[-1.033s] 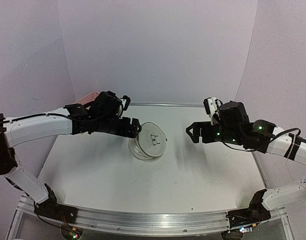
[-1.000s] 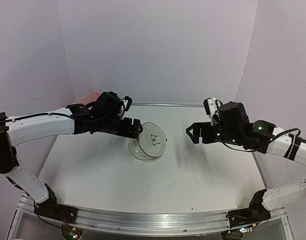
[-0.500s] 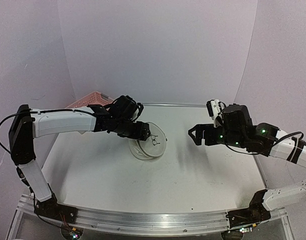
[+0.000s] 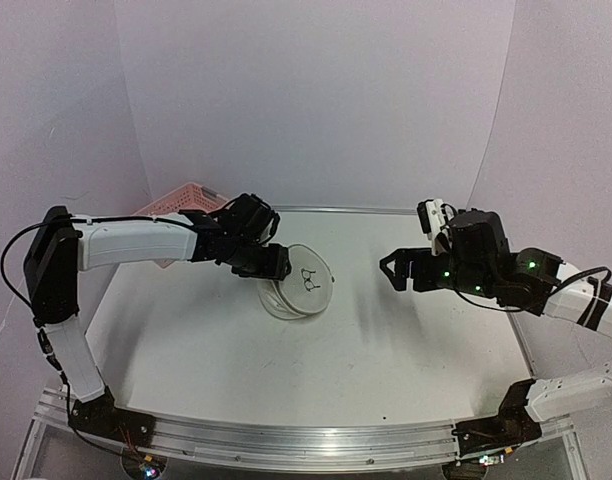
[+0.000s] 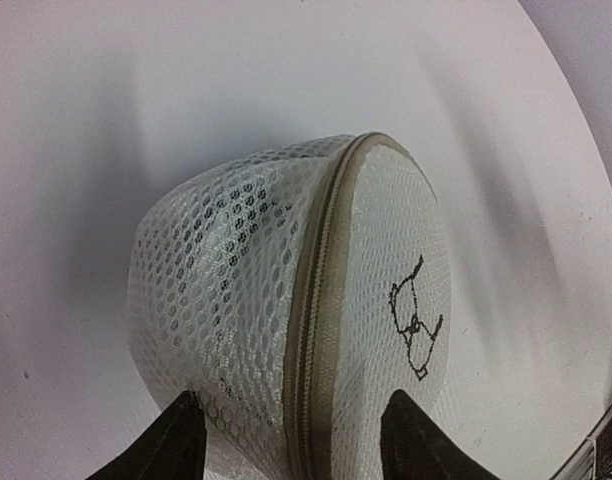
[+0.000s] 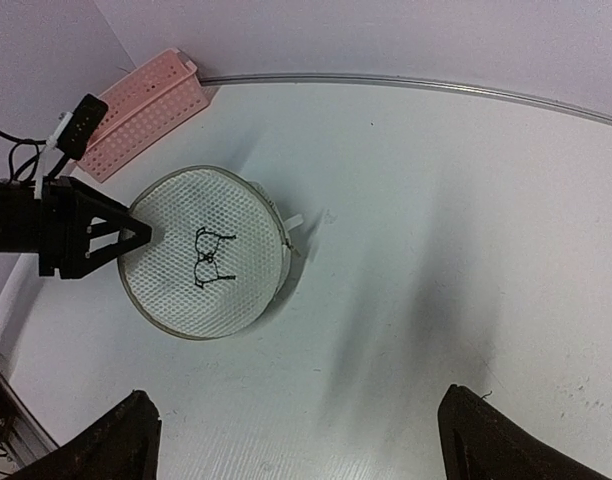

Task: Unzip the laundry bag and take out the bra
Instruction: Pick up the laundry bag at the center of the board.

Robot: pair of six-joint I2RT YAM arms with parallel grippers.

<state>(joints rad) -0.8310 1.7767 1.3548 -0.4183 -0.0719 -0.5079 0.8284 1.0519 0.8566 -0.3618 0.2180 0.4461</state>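
The laundry bag is a round white mesh case lying tilted on the table, its black logo facing up and to the right. Its tan zip is done up along the rim. My left gripper straddles the bag's left edge, one fingertip against the domed mesh and the other on the flat-face side, jaws partly open. In the right wrist view the bag shows from above. My right gripper hangs wide open and empty to the bag's right. The bra is hidden.
A pink slotted basket stands at the back left corner against the wall, also seen in the right wrist view. A small white tab sticks out from the bag's right rim. Walls close in on three sides.
My left arm has reached right to the bag's left edge and its jaws have narrowed around the rim. The right arm has drifted slightly right, still open.
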